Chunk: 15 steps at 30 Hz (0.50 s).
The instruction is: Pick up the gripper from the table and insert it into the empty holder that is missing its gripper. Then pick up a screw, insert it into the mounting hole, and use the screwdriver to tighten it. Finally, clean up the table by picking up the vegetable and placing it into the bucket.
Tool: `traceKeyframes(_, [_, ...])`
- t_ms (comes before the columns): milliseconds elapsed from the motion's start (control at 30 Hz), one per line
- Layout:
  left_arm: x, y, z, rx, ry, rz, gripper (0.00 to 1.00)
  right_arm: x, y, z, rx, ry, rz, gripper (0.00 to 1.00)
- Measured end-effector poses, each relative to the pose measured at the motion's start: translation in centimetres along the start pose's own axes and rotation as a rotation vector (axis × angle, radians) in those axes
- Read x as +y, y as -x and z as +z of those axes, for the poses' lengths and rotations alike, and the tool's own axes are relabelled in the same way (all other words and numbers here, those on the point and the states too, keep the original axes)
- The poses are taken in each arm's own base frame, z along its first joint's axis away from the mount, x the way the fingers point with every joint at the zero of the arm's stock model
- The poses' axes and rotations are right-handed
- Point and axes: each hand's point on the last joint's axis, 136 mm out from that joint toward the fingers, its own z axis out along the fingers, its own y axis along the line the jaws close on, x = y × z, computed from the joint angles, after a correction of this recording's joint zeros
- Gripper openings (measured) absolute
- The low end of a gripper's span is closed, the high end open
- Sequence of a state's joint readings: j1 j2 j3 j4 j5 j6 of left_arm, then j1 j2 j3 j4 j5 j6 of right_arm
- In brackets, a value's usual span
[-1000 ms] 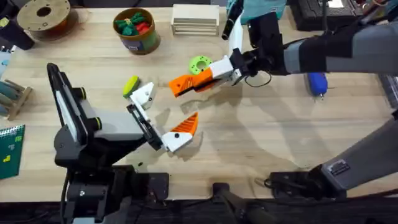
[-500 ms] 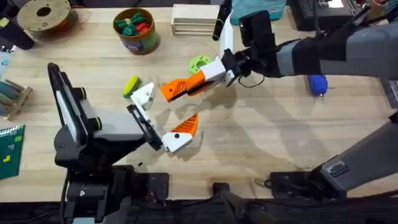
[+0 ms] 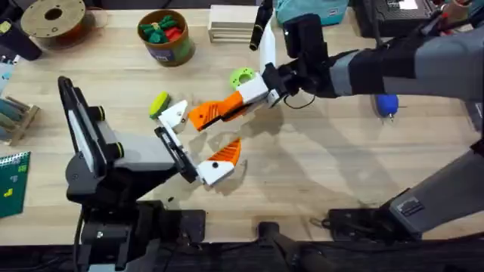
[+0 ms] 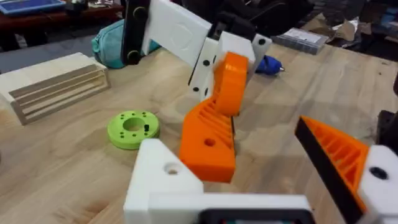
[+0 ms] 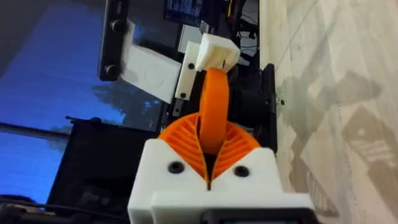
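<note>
1 gripper point(image 3: 203, 114), 1 holder point(image 3: 175, 116)

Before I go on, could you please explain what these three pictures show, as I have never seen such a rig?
Two robot arms work at a table. One picture looks down from above; the other two come from a camera on each wrist. The right gripper, reaching across, is shut on an orange gripper piece, close to the holder, the plain white jaw of the open left gripper. On the table lie a yellow vegetable, a green disc, a blue screwdriver and a bucket with toy pieces in it.
</note>
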State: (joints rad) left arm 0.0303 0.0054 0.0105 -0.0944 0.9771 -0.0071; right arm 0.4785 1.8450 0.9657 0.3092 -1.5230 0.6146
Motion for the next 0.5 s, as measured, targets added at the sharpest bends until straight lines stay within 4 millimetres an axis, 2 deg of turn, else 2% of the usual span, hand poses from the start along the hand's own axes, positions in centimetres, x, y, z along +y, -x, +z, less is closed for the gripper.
traceKeyframes(500, [0.00,0.00,0.00,0.000,0.000,0.000,0.927,0.37,0.49,0.00,-0.001,0.001,0.015,0.007])
